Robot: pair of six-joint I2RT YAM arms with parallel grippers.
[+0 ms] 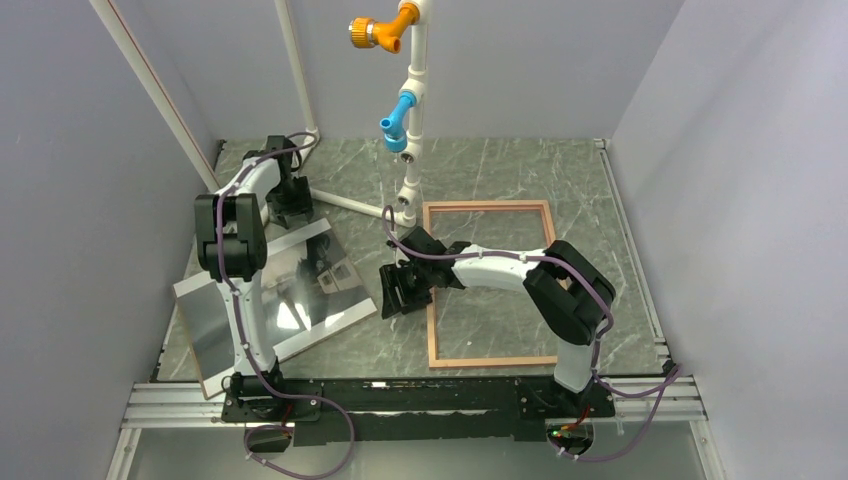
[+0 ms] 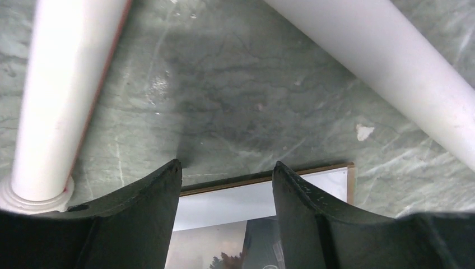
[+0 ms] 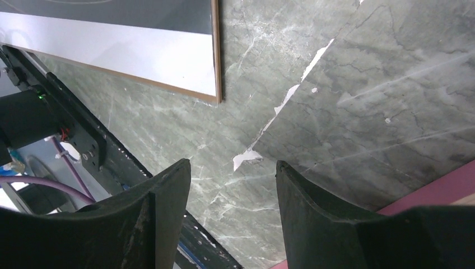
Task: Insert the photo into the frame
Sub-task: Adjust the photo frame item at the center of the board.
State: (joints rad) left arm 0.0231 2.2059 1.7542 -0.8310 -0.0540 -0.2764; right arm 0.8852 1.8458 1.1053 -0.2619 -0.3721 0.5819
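Left hand: jaws standing apart, gripping nothing, hovering over the far white margin of the photo. Right hand: likewise gaping and empty above bare bench, between photo and frame. Photo is lying flat on a brown board, left of the frame. Likely handling: light, thin, glossy, stiff, slipping under pads; an edge or corner is looking the best purchase.
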